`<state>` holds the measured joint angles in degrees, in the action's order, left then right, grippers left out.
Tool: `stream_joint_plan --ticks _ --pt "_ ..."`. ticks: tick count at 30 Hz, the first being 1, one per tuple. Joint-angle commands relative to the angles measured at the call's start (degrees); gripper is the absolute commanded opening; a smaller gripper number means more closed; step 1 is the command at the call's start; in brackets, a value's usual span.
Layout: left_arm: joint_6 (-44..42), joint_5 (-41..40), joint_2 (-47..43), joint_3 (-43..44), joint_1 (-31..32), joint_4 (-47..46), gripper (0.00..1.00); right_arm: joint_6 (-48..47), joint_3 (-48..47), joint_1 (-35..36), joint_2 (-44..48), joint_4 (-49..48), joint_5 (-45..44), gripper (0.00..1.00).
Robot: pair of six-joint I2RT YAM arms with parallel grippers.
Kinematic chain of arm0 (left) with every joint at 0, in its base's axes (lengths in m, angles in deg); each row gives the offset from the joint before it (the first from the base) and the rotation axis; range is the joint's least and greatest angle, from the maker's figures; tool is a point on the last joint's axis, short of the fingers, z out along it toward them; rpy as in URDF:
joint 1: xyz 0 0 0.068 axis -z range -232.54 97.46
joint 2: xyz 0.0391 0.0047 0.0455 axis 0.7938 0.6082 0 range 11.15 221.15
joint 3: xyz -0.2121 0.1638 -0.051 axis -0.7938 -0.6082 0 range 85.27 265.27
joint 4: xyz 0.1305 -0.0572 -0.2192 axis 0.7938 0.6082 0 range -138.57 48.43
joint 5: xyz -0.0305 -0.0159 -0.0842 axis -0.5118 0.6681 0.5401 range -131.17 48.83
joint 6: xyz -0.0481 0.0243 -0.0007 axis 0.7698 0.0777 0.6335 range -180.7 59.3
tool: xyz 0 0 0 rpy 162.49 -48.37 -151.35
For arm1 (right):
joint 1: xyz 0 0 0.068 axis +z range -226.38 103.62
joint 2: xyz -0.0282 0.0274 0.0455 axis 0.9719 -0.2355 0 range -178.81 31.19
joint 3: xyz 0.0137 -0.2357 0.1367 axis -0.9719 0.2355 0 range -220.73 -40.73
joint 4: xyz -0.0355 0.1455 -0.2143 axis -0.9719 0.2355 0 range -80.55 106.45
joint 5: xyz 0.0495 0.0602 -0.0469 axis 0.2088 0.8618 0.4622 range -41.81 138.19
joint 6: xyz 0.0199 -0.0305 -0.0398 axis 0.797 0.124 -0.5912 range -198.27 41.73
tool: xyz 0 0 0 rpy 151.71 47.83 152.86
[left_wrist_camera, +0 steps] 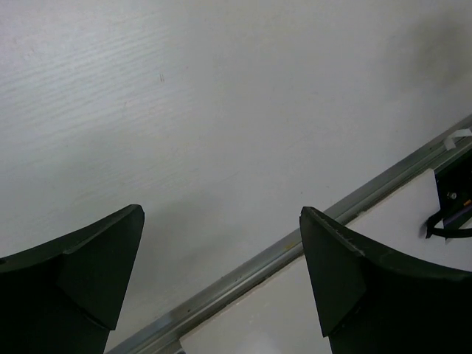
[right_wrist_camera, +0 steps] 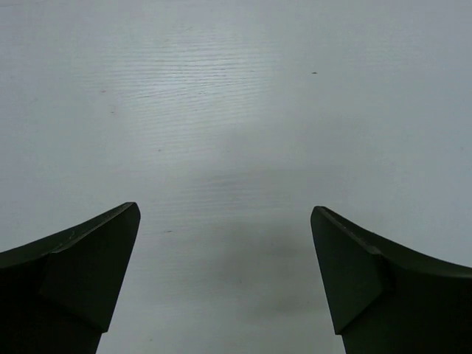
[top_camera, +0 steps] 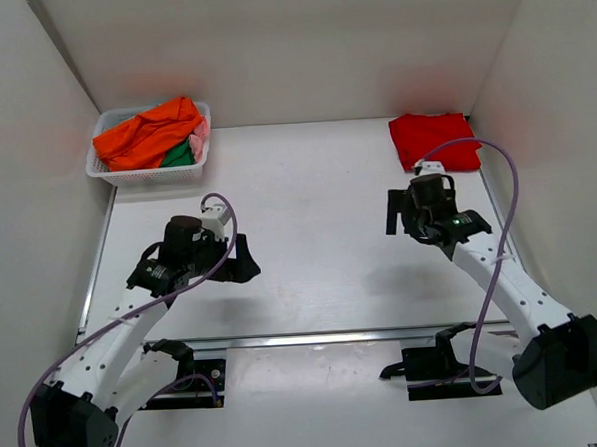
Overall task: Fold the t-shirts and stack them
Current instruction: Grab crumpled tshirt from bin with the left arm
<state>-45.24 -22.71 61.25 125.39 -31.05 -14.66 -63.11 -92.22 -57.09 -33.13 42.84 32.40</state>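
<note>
A folded deeper red t-shirt (top_camera: 435, 140) lies flat at the back right of the table. A bright orange t-shirt (top_camera: 149, 133) is heaped on top in the white mesh basket (top_camera: 146, 175) at the back left, over a green one (top_camera: 180, 156) and a pink one (top_camera: 202, 134). My left gripper (top_camera: 243, 266) is open and empty above the bare table near the front left; its fingers (left_wrist_camera: 88, 265) show table and a metal rail. My right gripper (top_camera: 398, 218) is open and empty, just in front of the red t-shirt; its fingers (right_wrist_camera: 81, 265) frame bare table.
A metal rail (left_wrist_camera: 295, 247) runs along the table's front edge, with the arm bases and cables beyond it. White walls close in the left, back and right sides. The white tabletop (top_camera: 318, 222) lies between the two arms.
</note>
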Motion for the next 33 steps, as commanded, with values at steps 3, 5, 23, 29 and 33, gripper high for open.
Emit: stream_joint_plan --ticks 3,5,23,29,33 --pt "0.2 5.3 0.9 0.2 -3.0 0.8 0.99 -0.1 3.7 -5.0 4.6 -2.2 4.1 0.99" --pt "1.2 7.4 -1.8 -1.1 -1.8 -3.9 0.99 -0.2 4.5 -6.2 5.0 -2.4 5.8 0.99" --pt "0.3 -20.8 48.1 57.1 -24.0 -13.4 0.85 -6.1 0.1 -6.2 -1.4 -3.2 9.8 0.99" --pt "3.2 -21.7 65.3 70.3 -28.2 -15.6 0.79 -7.8 -0.3 -5.4 -5.4 -6.4 10.7 0.99" --pt "4.1 -25.0 76.9 79.7 -28.9 -17.0 0.80 -7.2 -0.2 -4.6 -8.1 -8.0 11.9 1.00"
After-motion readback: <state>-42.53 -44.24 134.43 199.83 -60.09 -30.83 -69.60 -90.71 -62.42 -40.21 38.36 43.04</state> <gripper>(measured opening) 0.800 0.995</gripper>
